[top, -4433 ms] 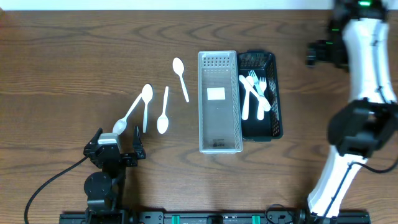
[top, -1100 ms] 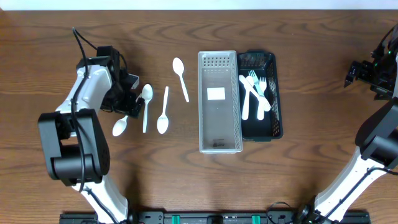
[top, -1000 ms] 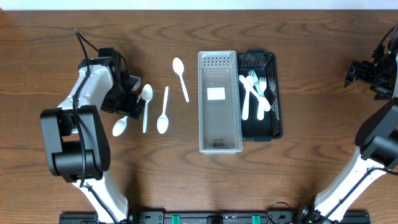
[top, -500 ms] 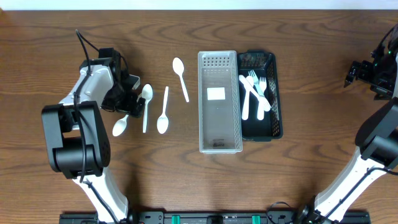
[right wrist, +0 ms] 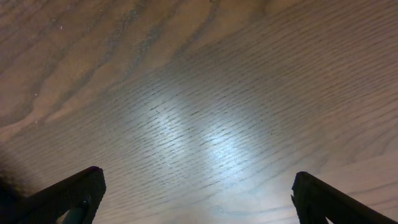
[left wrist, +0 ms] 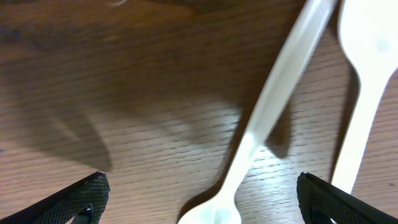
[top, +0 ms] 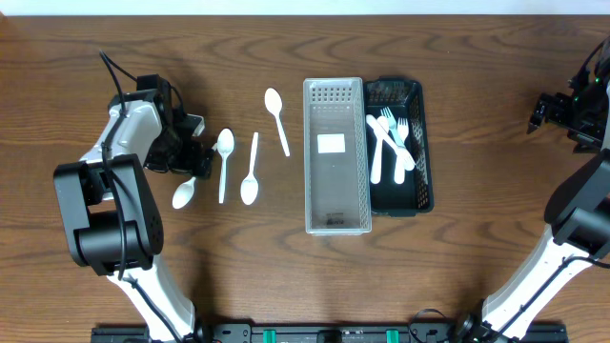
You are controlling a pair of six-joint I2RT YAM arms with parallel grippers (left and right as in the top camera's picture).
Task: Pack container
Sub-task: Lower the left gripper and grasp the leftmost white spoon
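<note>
Several white plastic spoons lie on the wooden table left of a clear container (top: 336, 205). My left gripper (top: 198, 151) stands open and low over the leftmost spoon (top: 184, 194). Its handle (left wrist: 273, 99) runs between the fingers (left wrist: 93, 190) without touching them, and its bowl shows at the bottom edge of the left wrist view. A second spoon (top: 224, 157) lies just right of the gripper. Two more spoons (top: 251, 176) (top: 277, 116) lie nearer the container. My right gripper (top: 537, 112) hangs open at the far right over bare wood (right wrist: 196, 186).
A black container (top: 422, 191) holding white forks and spoons (top: 391, 143) stands against the clear container's right side. The left arm's cable (top: 112, 71) loops up near the back left. Bare table lies between the containers and the right arm.
The left arm has come up from the front edge to the spoons, then shifted slightly left in the last half second. The right arm swung out to the far right edge earlier and stays still.
</note>
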